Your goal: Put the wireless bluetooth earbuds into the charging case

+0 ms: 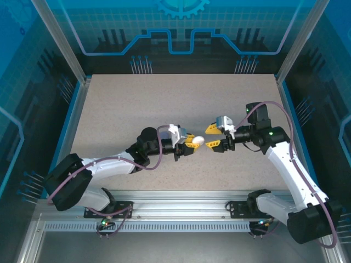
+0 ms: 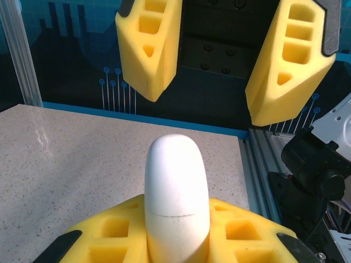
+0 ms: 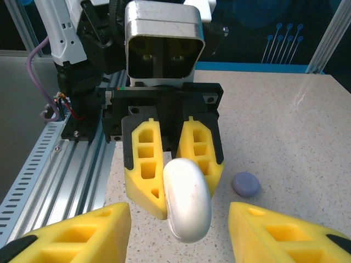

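A white oval charging case (image 1: 197,141) is held edge-on above the table, its lid seam (image 2: 174,215) closed. My left gripper (image 1: 190,143) is shut on its lower half, with a yellow finger (image 3: 143,167) on each side. My right gripper (image 1: 211,137) faces the case from the right and stands open. Its fingers (image 2: 149,52) are apart and clear of the case (image 3: 187,200), which is just short of their tips. A small pale purple rounded piece (image 3: 246,184) lies on the table beside the left gripper. I cannot tell whether it is an earbud. No other earbud is in view.
The speckled beige table (image 1: 164,104) stretches behind both arms. An aluminium rail (image 1: 181,197) runs along the near edge, seen also as the rail (image 3: 60,164) beside the left arm. Blue-lit walls (image 1: 181,33) close in the back and sides.
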Controlling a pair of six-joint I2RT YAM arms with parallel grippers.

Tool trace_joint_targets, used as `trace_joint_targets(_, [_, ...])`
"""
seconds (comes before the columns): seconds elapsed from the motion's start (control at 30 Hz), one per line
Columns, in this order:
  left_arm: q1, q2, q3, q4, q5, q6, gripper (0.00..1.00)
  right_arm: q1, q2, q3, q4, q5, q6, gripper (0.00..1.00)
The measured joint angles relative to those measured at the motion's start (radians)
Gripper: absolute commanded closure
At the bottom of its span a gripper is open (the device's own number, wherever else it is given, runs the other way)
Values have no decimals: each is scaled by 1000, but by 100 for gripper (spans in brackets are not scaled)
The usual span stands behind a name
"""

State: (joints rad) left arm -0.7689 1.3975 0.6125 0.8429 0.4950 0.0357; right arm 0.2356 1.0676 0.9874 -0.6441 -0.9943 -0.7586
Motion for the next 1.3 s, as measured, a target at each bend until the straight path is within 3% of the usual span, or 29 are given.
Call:
trace_joint_targets(0.47, [0, 0, 0, 0, 0, 1, 88, 71, 135, 46, -8, 11, -26, 54])
trace_joint_targets(0.9, [0, 0, 0, 0, 0, 1, 87, 74, 186, 86, -72, -10, -82, 74])
trace_joint_targets(1.13, [0, -6, 0, -8, 1, 20, 83, 74, 197, 107, -113, -9, -124, 83])
trace_joint_targets(1.3, [0, -10, 0, -16, 1, 26, 70, 74, 197, 107, -116, -9, -134, 85])
